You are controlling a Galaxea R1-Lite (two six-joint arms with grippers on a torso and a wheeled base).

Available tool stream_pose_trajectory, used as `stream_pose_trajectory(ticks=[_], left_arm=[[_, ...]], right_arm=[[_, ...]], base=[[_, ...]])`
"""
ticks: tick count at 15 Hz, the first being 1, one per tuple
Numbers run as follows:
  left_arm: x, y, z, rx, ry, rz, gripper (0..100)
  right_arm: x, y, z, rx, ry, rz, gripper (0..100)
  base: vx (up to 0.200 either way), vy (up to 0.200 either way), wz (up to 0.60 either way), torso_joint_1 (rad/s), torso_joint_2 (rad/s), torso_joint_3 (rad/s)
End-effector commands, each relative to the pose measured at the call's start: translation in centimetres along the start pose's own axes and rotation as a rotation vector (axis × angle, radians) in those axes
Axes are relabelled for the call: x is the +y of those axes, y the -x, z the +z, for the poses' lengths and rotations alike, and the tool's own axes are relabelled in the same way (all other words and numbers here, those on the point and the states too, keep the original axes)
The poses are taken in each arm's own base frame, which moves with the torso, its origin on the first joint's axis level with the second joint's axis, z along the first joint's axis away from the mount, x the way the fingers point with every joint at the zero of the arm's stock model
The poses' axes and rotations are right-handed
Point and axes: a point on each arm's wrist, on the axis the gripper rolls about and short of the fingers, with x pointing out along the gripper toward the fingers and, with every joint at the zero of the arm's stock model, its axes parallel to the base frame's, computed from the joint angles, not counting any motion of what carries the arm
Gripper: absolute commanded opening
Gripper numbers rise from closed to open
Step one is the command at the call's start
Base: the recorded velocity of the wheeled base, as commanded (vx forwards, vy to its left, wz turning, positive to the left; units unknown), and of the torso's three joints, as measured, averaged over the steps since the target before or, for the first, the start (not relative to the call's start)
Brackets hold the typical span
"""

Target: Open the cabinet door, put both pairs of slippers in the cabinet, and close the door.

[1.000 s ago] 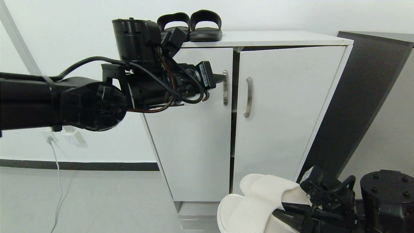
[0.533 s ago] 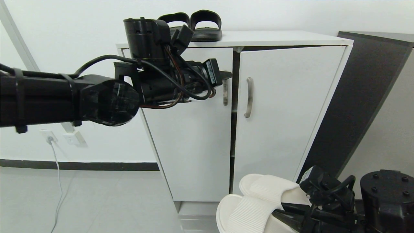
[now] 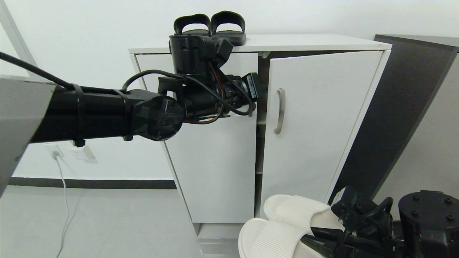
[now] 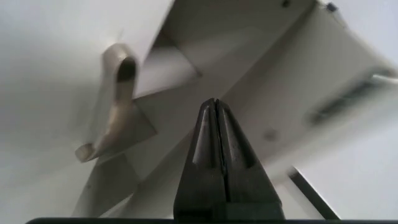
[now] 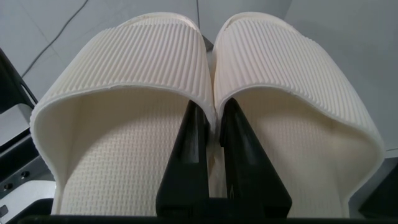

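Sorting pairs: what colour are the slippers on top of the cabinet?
Black slippers, clearest in the head view.

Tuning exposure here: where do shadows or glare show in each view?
Head view: soft even light, no glare on the cabinet; dark gap between its doors. Left wrist view: dark hollow behind the handle; the left tool reads dark against the pale cabinet. Right wrist view: white slippers evenly lit, shadow around the right tool.
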Motion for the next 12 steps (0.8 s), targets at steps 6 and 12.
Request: stream_pose_trajectory(ticks=[6, 12], left_arm=[[-1.4, -0.1, -1.4, 0.035, 0.024, -0.015, 0], [-5.9, 0.5, -3.6, 0.063, -0.001, -0.123, 0]], right_arm=[[0.3, -0.1, -0.2, 0.011, 0.006, 0.015, 0], [0.8, 0.2, -0.5, 0.018, 0.023, 0.036, 0]], base=[[-0.133, 0.0, 0.0, 0.003, 0.0, 0.001], [-0.2, 0.0, 0.0, 0.001, 0.0, 0.006]])
